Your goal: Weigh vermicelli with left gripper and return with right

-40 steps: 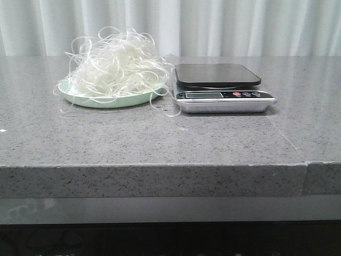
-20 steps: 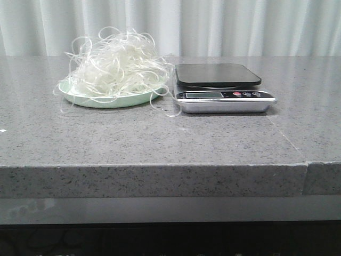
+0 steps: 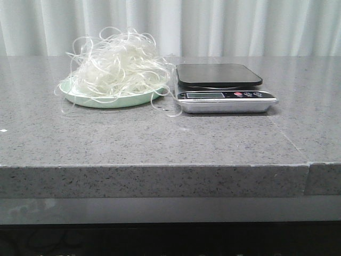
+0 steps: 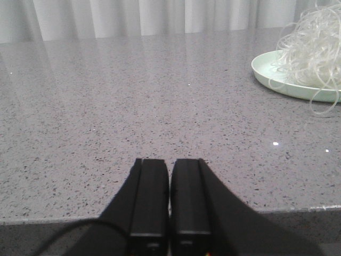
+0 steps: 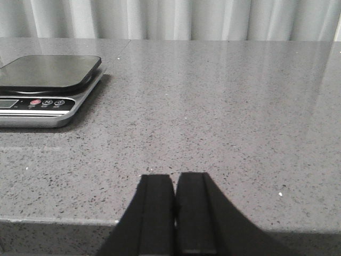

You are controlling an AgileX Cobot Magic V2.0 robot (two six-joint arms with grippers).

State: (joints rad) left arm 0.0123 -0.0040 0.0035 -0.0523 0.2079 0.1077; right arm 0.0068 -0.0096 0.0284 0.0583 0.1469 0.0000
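The vermicelli [image 3: 116, 63] is a fluffy heap of thin white curly strands on a pale green plate [image 3: 109, 100] at the back left of the grey table. It also shows in the left wrist view [image 4: 314, 50] on the plate [image 4: 269, 74]. A kitchen scale [image 3: 221, 85] with a dark empty platform stands just right of the plate; it also shows in the right wrist view [image 5: 48, 88]. My left gripper [image 4: 170, 165] is shut and empty at the table's front edge. My right gripper [image 5: 175, 178] is shut and empty at the front edge too. Neither gripper shows in the front view.
The grey speckled table [image 3: 160, 138] has a seam at its right [image 3: 307, 162]. A white curtain [image 3: 213, 26] hangs behind it. A few loose strands trail off the plate toward the scale [image 3: 169, 109].
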